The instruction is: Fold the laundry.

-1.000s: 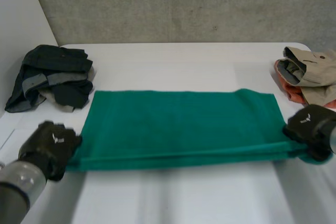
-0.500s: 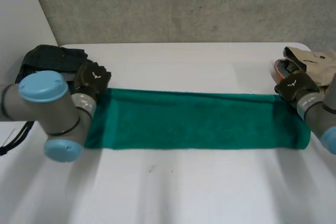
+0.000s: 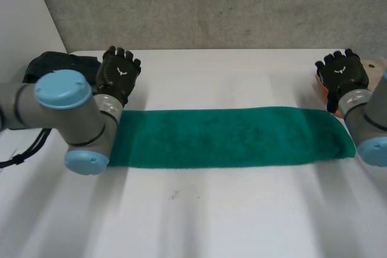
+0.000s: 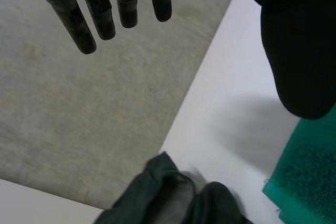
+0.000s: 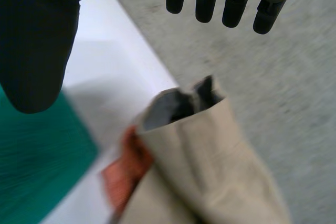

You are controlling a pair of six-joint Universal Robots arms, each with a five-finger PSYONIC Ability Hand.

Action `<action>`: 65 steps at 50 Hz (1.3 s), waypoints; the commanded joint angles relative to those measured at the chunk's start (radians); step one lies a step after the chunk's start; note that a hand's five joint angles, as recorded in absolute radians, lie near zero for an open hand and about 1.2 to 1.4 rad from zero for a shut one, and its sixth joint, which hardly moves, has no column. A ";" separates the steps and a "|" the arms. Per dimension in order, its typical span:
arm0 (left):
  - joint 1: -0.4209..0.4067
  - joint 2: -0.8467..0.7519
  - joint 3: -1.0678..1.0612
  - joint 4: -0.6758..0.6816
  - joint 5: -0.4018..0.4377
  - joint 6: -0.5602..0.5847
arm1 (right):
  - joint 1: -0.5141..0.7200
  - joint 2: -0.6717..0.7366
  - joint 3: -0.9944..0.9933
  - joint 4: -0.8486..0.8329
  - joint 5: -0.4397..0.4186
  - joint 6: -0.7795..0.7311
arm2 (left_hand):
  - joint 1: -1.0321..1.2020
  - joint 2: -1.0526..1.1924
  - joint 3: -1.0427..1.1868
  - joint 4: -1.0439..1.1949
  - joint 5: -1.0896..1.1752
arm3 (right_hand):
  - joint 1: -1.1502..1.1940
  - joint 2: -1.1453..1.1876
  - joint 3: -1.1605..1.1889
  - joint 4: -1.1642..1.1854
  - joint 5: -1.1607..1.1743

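- Since it carries everything, the white table (image 3: 230, 222) comes first, with the work laid across its middle and crumpled clothes kept out at its left and right edges.
- The green towel (image 3: 230, 137) lies flat as a long narrow strip, parallel to the table's front edge and reaching toward both side edges. It looks doubled lengthwise, and lying straight like this probably leaves its short ends ready to be brought together.
- A dark garment heap (image 3: 54, 64) sits at the far-left corner, apart from the towel, likely waiting its turn.
- A beige garment (image 5: 210, 166) lies over an orange one (image 5: 126, 171) at the right edge, likewise set aside.
- The left hand (image 3: 118, 72) is just past the towel's far-left corner, fingers (image 4: 100, 14) straight and spread, holding nothing.
- The right hand (image 3: 342, 73) is past the far-right corner, also spread wide and empty.
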 commanded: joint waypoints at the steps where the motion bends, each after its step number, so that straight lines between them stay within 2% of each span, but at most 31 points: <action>1: -0.007 0.233 -0.219 0.000 0.016 -0.023 | -0.075 -0.144 0.142 0.325 -0.080 0.106 | -0.013 -0.032 -0.038 -0.027 -0.052 | 0.142 0.155 0.154 0.152 0.142; 4: -0.012 0.294 -0.296 0.005 0.030 -0.082 | -0.122 -0.155 0.191 0.399 -0.147 0.118 | -0.013 -0.032 -0.038 -0.027 -0.052 | 0.230 0.243 0.242 0.240 0.231; 8: -0.013 0.327 -0.362 0.013 0.048 -0.175 | -0.151 -0.158 0.245 0.390 -0.217 0.109 | -0.013 -0.032 -0.038 -0.027 -0.052 | 0.298 0.311 0.310 0.308 0.299; 13: -0.012 0.324 -0.398 0.013 0.061 -0.238 | -0.174 -0.149 0.268 0.321 -0.229 0.104 | -0.013 -0.032 -0.038 -0.027 -0.052 | 0.313 0.326 0.324 0.322 0.313; 17: -0.012 0.313 -0.404 0.013 0.061 -0.243 | -0.174 -0.092 0.265 0.249 -0.224 0.103 | -0.013 -0.032 -0.038 -0.027 -0.052 | 0.339 0.352 0.351 0.349 0.340; 18: -0.012 0.313 -0.404 0.013 0.061 -0.243 | -0.175 -0.080 0.260 0.237 -0.221 0.101 | -0.013 -0.032 -0.038 -0.027 -0.052 | 0.403 0.416 0.415 0.413 0.404; 19: -0.012 0.313 -0.404 0.013 0.061 -0.243 | -0.175 -0.070 0.256 0.229 -0.218 0.100 | -0.013 -0.032 -0.038 -0.027 -0.052 | 0.566 0.579 0.578 0.576 0.567; 20: -0.013 0.313 -0.405 0.013 0.059 -0.243 | -0.177 -0.066 0.252 0.221 -0.215 0.098 | -0.013 -0.032 -0.038 -0.027 -0.052 | 0.920 0.933 0.932 0.930 0.920; 21: -0.013 0.313 -0.405 0.013 0.059 -0.243 | -0.180 -0.064 0.248 0.206 -0.200 0.091 | -0.013 -0.032 -0.038 -0.027 -0.052 | 1.169 1.182 1.181 1.179 1.170; 24: -0.016 0.317 -0.415 0.013 0.059 -0.243 | -0.200 -0.072 0.251 0.177 -0.133 0.072 | -0.013 -0.032 -0.038 -0.027 -0.052 | 1.172 1.185 1.184 1.182 1.172; 28: -0.018 0.333 -0.419 0.013 0.058 -0.243 | -0.247 -0.116 0.272 0.164 -0.088 0.011 | -0.013 -0.032 -0.038 -0.027 -0.052 | 1.172 1.185 1.184 1.182 1.172; 34: -0.015 0.380 -0.451 0.013 0.059 -0.243 | -0.375 -0.179 0.274 0.169 -0.073 -0.219 | -0.013 -0.032 -0.038 -0.027 -0.052 | 1.172 1.185 1.184 1.182 1.172; 39: -0.007 0.411 -0.480 0.011 0.061 -0.244 | -0.398 -0.187 0.248 0.158 -0.079 -0.366 | -0.013 -0.032 -0.038 -0.027 -0.052 | 1.172 1.185 1.184 1.182 1.172; 42: -0.004 0.428 -0.496 0.013 0.059 -0.246 | -0.324 -0.196 0.236 0.141 -0.105 -0.374 | -0.013 -0.032 -0.038 -0.027 -0.052 | 1.172 1.185 1.184 1.182 1.172; 43: -0.004 0.432 -0.499 0.011 0.059 -0.244 | -0.251 -0.204 0.226 0.120 -0.126 -0.365 | -0.013 -0.032 -0.038 -0.027 -0.052 | 1.172 1.185 1.184 1.182 1.172; 46: -0.002 0.455 -0.513 0.013 0.058 -0.246 | -0.148 -0.219 0.226 0.068 -0.169 -0.345 | -0.013 -0.032 -0.038 -0.027 -0.052 | 1.172 1.185 1.184 1.182 1.172; 50: -0.002 0.480 -0.526 0.013 0.058 -0.246 | 0.033 -0.247 0.240 -0.026 -0.246 -0.324 | -0.013 -0.032 -0.038 -0.027 -0.052 | 1.172 1.185 1.184 1.182 1.172; 51: -0.004 0.485 -0.530 0.013 0.058 -0.247 | 0.117 -0.245 0.245 -0.058 -0.282 -0.324 | -0.013 -0.032 -0.038 -0.027 -0.052 | 1.172 1.185 1.184 1.182 1.172; 54: -0.002 0.498 -0.539 0.013 0.058 -0.247 | 0.235 -0.241 0.245 -0.092 -0.342 -0.327 | -0.013 -0.032 -0.038 -0.027 -0.052 | 1.172 1.185 1.184 1.182 1.172; 55: -0.002 0.500 -0.542 0.013 0.058 -0.247 | 0.303 -0.219 0.242 -0.105 -0.377 -0.325 | -0.013 -0.032 -0.038 -0.027 -0.052 | 1.172 1.185 1.184 1.182 1.172; 59: -0.004 0.501 -0.554 0.013 0.058 -0.247 | 0.442 -0.089 0.213 -0.110 -0.453 -0.331 | -0.013 -0.032 -0.038 -0.027 -0.052 | 1.172 1.185 1.184 1.182 1.172; 65: -0.004 0.494 -0.562 0.014 0.059 -0.270 | 0.552 0.054 0.159 -0.099 -0.468 -0.333 | -0.013 -0.032 -0.038 -0.027 -0.052 | 1.172 1.185 1.184 1.182 1.172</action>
